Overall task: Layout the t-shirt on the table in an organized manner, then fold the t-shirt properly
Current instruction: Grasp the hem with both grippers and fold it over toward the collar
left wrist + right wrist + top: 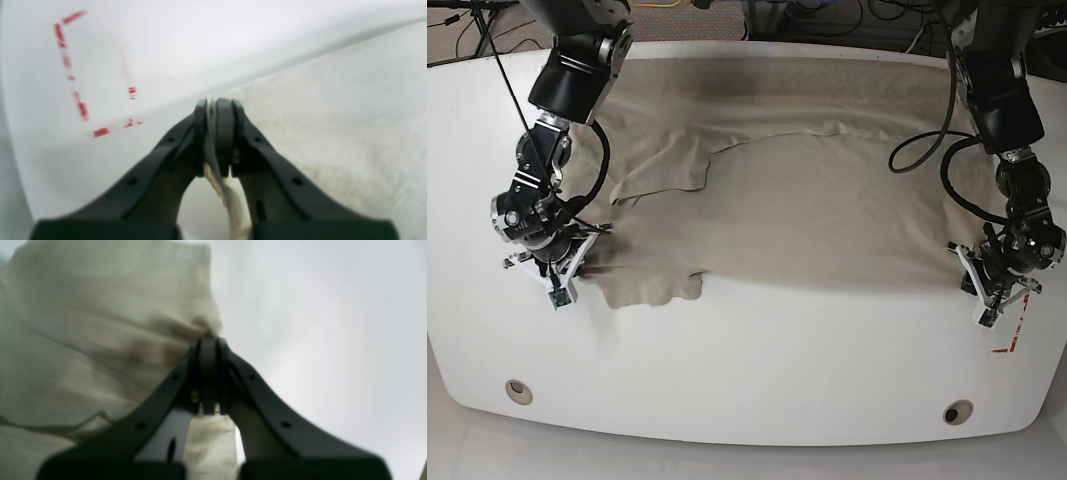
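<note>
One t-shirt (pixel 807 220); one table (pixel 757 390); two round grommet holes (pixel 518 392); two arms (pixel 577 75).

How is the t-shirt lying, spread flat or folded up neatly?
Spread, not neatly folded: the t-shirt spans between both arms, with rumpled overlaps at the base view's left.

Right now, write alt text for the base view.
Two robot grippers, left and right, pinch opposite ends of a beige t-shirt's near edge on a white table. Part of the cloth is folded and rumpled.
</note>
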You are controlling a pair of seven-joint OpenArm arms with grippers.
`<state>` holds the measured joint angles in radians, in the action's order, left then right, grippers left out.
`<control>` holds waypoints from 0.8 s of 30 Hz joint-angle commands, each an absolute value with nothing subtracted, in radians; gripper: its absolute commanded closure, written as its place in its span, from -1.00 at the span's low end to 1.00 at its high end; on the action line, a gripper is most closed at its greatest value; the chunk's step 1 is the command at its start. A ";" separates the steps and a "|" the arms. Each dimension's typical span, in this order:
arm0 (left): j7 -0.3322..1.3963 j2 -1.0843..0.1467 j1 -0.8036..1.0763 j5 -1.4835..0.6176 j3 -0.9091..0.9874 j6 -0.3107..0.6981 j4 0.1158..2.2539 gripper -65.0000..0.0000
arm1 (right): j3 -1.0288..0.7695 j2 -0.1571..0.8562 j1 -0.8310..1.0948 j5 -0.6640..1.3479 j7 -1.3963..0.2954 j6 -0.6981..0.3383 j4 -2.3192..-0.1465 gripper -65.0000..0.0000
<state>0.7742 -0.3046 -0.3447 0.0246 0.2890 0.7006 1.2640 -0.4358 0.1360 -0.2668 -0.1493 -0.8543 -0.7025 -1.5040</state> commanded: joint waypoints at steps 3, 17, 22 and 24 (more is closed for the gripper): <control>0.806 -0.320 -0.321 0.019 0.295 0.698 1.392 1.00 | -0.441 0.150 -0.219 -0.136 -0.869 -0.698 -1.653 1.00; 0.974 -0.269 -0.139 0.019 0.447 0.698 1.721 1.00 | -0.460 0.142 -0.030 -0.134 -1.000 -0.698 -1.937 1.00; 1.030 -0.260 -0.076 0.019 0.447 0.698 1.788 1.00 | -0.521 0.108 0.012 -0.136 -1.032 -0.698 -1.982 1.00; 1.038 -0.248 -0.051 0.019 0.450 0.698 1.808 1.00 | -0.550 0.097 0.022 -0.139 -1.032 -0.698 -1.989 1.00</control>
